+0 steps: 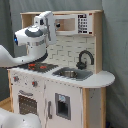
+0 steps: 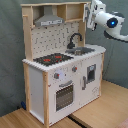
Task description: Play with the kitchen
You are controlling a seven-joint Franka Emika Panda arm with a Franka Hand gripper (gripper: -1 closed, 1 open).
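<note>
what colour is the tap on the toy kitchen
Black. The curved tap over the sink shows best in the second exterior view.

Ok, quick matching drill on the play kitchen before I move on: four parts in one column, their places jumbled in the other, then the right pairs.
Parts:
1. faucet
2. hob
3. oven door
4. range hood

Places:
A. on the front, below the knobs
B. under the top shelf, above the hob
C. on the counter, at the second exterior view's left end
D. standing behind the sink

Pairs: 1-D, 2-C, 3-A, 4-B
</note>
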